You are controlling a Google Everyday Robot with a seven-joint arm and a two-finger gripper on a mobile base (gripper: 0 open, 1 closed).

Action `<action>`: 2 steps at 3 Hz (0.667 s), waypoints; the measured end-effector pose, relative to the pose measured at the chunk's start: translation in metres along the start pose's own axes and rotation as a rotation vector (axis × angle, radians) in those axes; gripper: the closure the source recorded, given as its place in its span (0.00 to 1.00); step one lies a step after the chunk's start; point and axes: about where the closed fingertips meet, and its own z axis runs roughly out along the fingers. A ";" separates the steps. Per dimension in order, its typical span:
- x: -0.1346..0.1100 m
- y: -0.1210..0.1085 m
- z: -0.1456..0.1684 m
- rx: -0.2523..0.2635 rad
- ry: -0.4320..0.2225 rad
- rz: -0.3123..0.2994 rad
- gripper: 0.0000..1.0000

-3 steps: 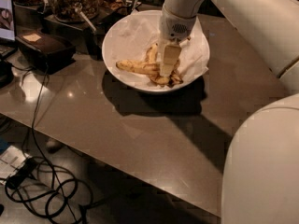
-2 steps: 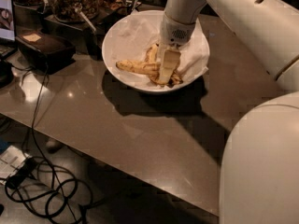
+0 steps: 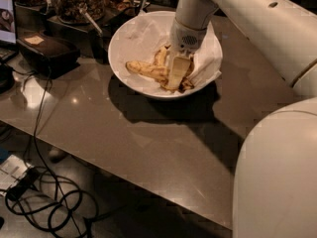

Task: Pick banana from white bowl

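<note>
The white bowl (image 3: 124, 38) stands on the table at the back, lined with crumpled white paper. Inside it lie yellow bananas; the longest one (image 3: 143, 68) runs from the left toward the centre and its right end goes under the gripper. Shorter bananas (image 3: 161, 54) lie behind it. My gripper (image 3: 176, 81) reaches down into the bowl from above, with its cream-coloured fingers (image 3: 177, 73) down among the bananas at the bowl's centre right. The fingers hide the spot where they meet the fruit.
Glass jars of nuts (image 3: 74, 1) stand behind the bowl at the back left. A black box (image 3: 47, 53) sits left of the bowl. A screen (image 3: 6, 14) is at the far left. Cables (image 3: 44, 202) lie on the floor below the table's front edge. My white arm (image 3: 277, 172) fills the right side.
The gripper and arm stay over the bowl's centre right, with only a slight shift. The longest banana has moved slightly to the right.
</note>
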 end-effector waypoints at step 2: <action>-0.001 0.001 -0.008 0.014 -0.031 0.003 1.00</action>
